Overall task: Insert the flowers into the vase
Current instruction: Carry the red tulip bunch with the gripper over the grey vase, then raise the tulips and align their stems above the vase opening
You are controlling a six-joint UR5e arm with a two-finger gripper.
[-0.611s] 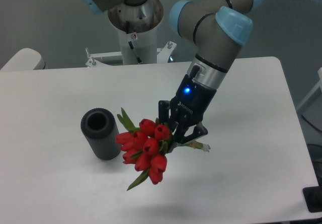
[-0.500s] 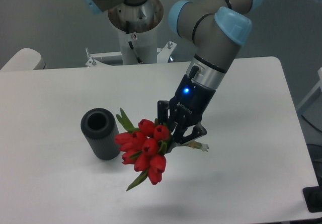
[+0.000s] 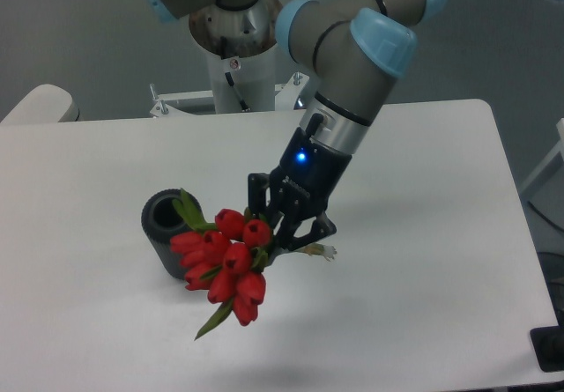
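Observation:
The flowers [image 3: 220, 260] are a tight bunch of red tulip buds with green leaves, held above the table with the buds pointing down and left and the pale stem ends [image 3: 322, 251] sticking out to the right. My gripper [image 3: 284, 233] is shut on the stems just behind the buds. The vase [image 3: 166, 229], a dark grey ribbed cylinder, stands upright on the white table at the left. The leftmost buds and a leaf overlap the vase's right side in the picture, hiding part of it.
The arm's base column [image 3: 238, 57] stands at the table's far edge. The white table [image 3: 423, 269] ends at a rounded front right corner, with a dark object [image 3: 551, 350] just beyond it.
My gripper has carried the flowers to the left, so the buds now overlap the vase's right side. The vase has not moved.

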